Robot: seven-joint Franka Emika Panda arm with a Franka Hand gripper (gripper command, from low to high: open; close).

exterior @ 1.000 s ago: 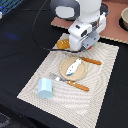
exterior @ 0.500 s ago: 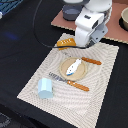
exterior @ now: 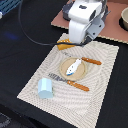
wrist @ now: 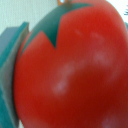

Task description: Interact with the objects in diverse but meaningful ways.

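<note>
A red tomato [wrist: 75, 70] with a green leaf top fills the wrist view, pressed against a grey-blue finger [wrist: 9, 75]. In the exterior view my gripper [exterior: 76, 40] hangs over the far edge of the striped placemat [exterior: 100, 95], and the white hand hides the tomato. An orange-yellow ridged bread block [exterior: 64, 44] lies just beside the gripper on the exterior view's left. A white-and-blue fish [exterior: 75, 66] lies on a tan plate [exterior: 64, 73]. A pale blue cup [exterior: 44, 88] stands at the mat's near left corner.
Two orange-handled utensils [exterior: 91, 61] [exterior: 76, 84] lie on either side of the plate. A brown board [exterior: 114, 27] and a bowl [exterior: 124, 17] sit at the back on the exterior view's right. A black cable [exterior: 30, 37] loops over the dark table.
The arm has lifted and shifted. The fish, plate and cup have not moved.
</note>
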